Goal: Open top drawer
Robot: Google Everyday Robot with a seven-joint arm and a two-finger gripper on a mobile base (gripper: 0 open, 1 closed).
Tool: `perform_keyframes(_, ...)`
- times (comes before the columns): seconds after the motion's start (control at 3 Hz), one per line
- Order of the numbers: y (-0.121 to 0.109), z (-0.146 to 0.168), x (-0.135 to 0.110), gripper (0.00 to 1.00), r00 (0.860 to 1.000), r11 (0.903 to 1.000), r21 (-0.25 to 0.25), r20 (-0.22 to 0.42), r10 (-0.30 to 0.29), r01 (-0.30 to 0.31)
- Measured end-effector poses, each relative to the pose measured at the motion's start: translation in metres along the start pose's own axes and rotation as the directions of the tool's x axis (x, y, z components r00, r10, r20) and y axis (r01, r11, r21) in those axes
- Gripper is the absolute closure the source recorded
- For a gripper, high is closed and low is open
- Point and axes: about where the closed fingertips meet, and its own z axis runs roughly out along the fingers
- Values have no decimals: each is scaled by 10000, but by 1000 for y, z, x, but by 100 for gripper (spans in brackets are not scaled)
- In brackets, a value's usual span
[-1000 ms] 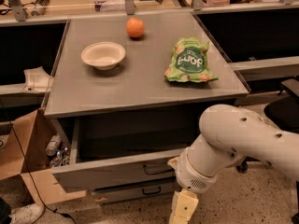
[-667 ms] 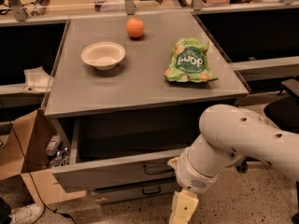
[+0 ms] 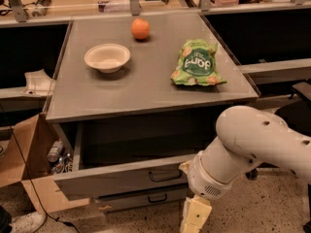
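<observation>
1. The grey cabinet top (image 3: 146, 86) lies well above and behind the gripper (image 3: 194, 216) and reaches farther to its left than to its right.
2. The white arm (image 3: 252, 140) bulks just above and to the right of the gripper. Its rounded wrist bends down onto the gripper.
3. The top drawer (image 3: 107, 181) stands open beneath the cabinet top, and its deep tray shows dark behind the grey front. That front runs from far left of the gripper to just above it, where the wrist hides its right end. The drawer's dark bar handle (image 3: 165, 174) sits just up and left of the gripper, apart from it.
4. A cardboard box (image 3: 22, 152) stands on the floor far to the gripper's left.
5. A shorter drawer front (image 3: 131, 202) lies just left of the gripper at about its height, set back under the open drawer.
6. A green snack bag (image 3: 197, 64) lies on the cabinet top, well above the gripper.
7. A pale bowl (image 3: 107, 57) sits on the top, up and to the left of the gripper.
8. An orange (image 3: 140, 28) rests farthest up, behind the bowl.
9. The gripper, pale yellow, hangs at the bottom edge and points down. The frame cuts it off, so I cannot tell how its jaws stand.
</observation>
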Motion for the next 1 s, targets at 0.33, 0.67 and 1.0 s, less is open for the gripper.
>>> perform_keyframes(0.33,7,17,-9,0,9994,9988,-387,-152,-304,298)
perform_keyframes(0.67,14,35,-31,0,9969,9928,-902,119,-776,784)
perform_keyframes(1.0,15,37,-33,0,9966,9920,-956,140,-814,824)
